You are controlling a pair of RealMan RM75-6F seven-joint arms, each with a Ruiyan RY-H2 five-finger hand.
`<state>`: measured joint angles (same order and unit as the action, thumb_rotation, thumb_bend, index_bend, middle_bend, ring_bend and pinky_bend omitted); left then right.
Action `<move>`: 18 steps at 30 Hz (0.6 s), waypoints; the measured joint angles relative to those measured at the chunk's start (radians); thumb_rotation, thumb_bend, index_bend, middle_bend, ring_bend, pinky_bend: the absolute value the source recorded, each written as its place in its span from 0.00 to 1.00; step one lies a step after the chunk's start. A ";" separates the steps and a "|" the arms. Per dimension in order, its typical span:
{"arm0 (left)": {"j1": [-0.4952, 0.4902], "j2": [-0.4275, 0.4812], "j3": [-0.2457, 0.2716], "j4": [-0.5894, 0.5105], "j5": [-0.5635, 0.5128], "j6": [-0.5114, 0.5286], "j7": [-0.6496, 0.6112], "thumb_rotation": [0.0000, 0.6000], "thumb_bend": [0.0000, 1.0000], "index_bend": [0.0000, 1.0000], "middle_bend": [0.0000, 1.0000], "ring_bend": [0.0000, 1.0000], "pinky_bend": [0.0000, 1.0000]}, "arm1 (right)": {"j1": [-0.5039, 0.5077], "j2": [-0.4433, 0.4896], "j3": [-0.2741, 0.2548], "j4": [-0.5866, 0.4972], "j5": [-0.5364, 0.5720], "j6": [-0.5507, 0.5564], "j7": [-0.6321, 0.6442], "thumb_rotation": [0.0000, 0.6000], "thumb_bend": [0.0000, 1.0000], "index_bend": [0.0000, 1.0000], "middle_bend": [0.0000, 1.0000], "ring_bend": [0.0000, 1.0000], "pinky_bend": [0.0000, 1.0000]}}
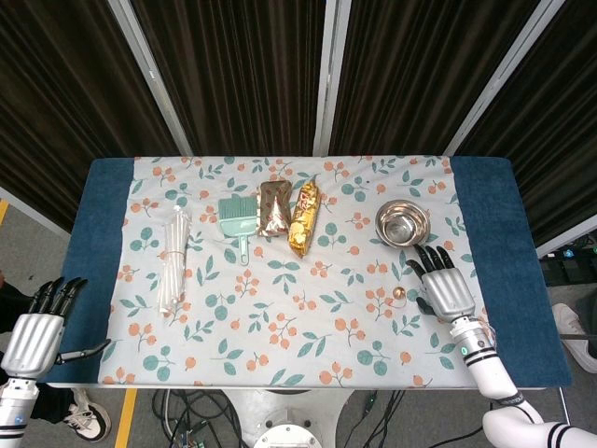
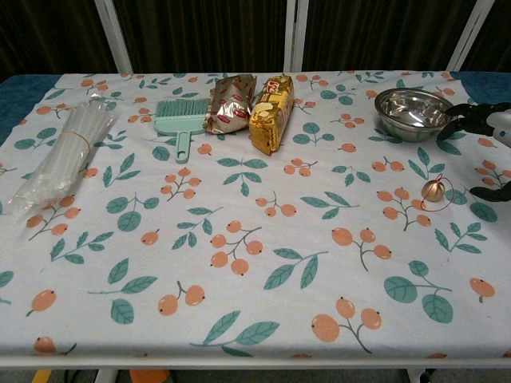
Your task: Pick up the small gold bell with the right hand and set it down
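The right robot hand point(image 1: 443, 287), fingers spread wide and holding nothing, is hovering just right of the small round gold bell point(image 1: 399, 293), which is sitting on the floral-clothed tabletop point(image 1: 280, 336) below the steel bowl point(image 1: 402, 224).

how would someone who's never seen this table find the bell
Start at the steel bowl on the cloth's right side, then come toward the near edge. The bell sits alone just left of the right hand: a tiny gold ball with a thin red loop, the smallest thing there.
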<state>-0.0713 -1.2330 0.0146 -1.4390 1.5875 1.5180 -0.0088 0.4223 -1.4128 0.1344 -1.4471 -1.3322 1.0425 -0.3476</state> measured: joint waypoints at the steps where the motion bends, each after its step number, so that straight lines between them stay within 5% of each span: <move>1: 0.000 0.000 0.000 0.001 -0.001 -0.001 -0.001 0.23 0.00 0.07 0.08 0.00 0.09 | 0.006 -0.001 0.001 0.000 0.003 -0.005 -0.003 1.00 0.22 0.27 0.00 0.00 0.00; 18: -0.002 -0.003 0.002 0.010 -0.010 -0.016 -0.006 0.29 0.00 0.07 0.08 0.00 0.09 | 0.057 -0.034 -0.018 0.011 0.005 -0.016 -0.013 1.00 0.25 0.39 0.00 0.00 0.00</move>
<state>-0.0737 -1.2359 0.0166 -1.4292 1.5774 1.5024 -0.0145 0.4789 -1.4470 0.1168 -1.4363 -1.3273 1.0263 -0.3610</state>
